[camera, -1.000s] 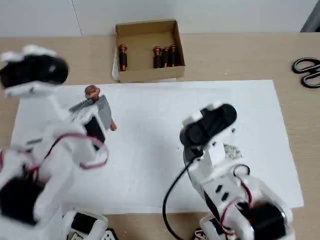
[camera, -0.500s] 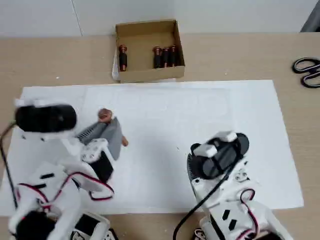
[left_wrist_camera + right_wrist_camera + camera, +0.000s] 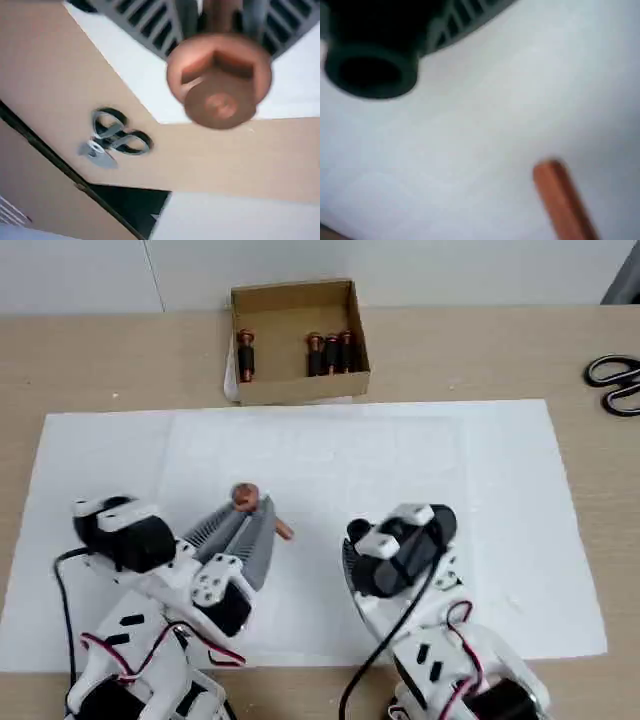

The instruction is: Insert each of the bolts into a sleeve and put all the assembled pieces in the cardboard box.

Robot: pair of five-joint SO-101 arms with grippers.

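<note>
A copper bolt is held crosswise in my left gripper, low over the white paper, its shank tip pointing toward the right arm. In the left wrist view the bolt's hex head sits between the grey fingers. My right gripper is shut on a black sleeve, whose open bore shows. The bolt's shank lies a short way off from it. The cardboard box at the back holds several assembled pieces.
A white paper sheet covers the middle of the wooden table. Black scissors lie at the far right edge, and the scissors also show in the left wrist view.
My left gripper has carried the bolt right and toward the table's front. The right arm has pulled back toward the front and shifted left, so the two now sit close together.
</note>
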